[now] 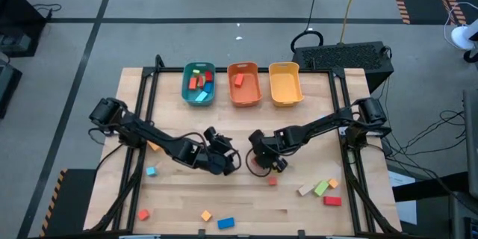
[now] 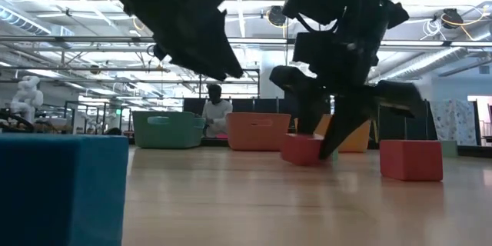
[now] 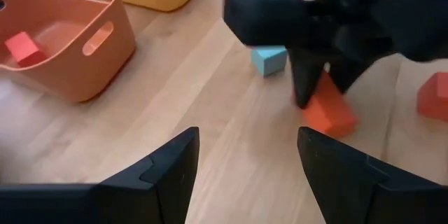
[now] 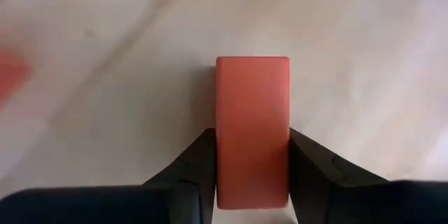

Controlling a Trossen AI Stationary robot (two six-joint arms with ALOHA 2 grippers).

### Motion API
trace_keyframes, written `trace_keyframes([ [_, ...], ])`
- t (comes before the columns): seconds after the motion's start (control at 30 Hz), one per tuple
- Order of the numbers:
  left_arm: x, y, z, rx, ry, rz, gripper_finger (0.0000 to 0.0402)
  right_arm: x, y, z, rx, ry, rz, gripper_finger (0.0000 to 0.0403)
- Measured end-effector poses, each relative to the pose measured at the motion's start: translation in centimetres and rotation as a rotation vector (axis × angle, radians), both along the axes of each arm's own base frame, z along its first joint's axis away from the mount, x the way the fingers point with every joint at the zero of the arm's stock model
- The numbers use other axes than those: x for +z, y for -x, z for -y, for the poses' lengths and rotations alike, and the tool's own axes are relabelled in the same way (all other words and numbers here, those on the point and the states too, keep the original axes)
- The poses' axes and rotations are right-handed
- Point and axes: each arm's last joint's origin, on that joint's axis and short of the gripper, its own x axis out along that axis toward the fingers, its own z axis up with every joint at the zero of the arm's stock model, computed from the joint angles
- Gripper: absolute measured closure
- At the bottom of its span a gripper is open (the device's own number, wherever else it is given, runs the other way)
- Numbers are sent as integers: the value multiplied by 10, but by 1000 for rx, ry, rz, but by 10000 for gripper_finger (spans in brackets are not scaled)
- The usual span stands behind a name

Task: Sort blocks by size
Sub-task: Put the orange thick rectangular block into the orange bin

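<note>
My right gripper (image 4: 252, 138) is at the table's middle (image 1: 261, 163), shut on a red block (image 4: 252, 129). My left gripper (image 3: 248, 143) hangs open and empty just left of it (image 1: 224, 160), above the table. Other blocks lie loose on the table: a red cube (image 1: 272, 181), a tan, green, orange and red group (image 1: 321, 189), and blue and orange ones near the front edge (image 1: 225, 223). A light blue cube (image 3: 269, 59) lies just beyond the right gripper. The teal bin (image 1: 199, 84) holds several blocks, and the orange bin (image 1: 243, 84) holds one red block. My right gripper pinches the red block between its two fingers, one on each long side, near one end (image 4: 225, 164). The fingers (image 2: 338, 134) come from above, pointing down. The block (image 2: 301, 148) seems to be just above the table.
The teal, orange and yellow bins (image 1: 285, 84) stand in a row at the far edge. The two grippers are close together. A large blue block (image 2: 61, 188) fills the near left of the low view. A person (image 2: 215, 108) is behind the table.
</note>
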Motion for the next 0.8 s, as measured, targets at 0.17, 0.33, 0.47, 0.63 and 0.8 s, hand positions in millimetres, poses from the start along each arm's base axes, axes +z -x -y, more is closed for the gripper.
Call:
trace_keyframes([
  [0.17, -9, -6, 3, 56, 79, 56, 160, 4, -2, 4, -121, 97, 54, 282],
  [0.33, -12, -8, -5, 157, 203, 95, 146, 6, -3, 5, -218, 205, 103, 285],
  [0.47, -13, -12, -16, 166, 286, 82, 111, 9, -5, 4, -299, 285, 174, 283],
  [0.63, -14, -18, -37, 185, 398, 61, 48, 14, -7, -4, -342, 374, 256, 284],
  [0.8, -14, -21, -50, 205, 424, 61, 6, 16, -7, -10, -376, 428, 300, 284],
])
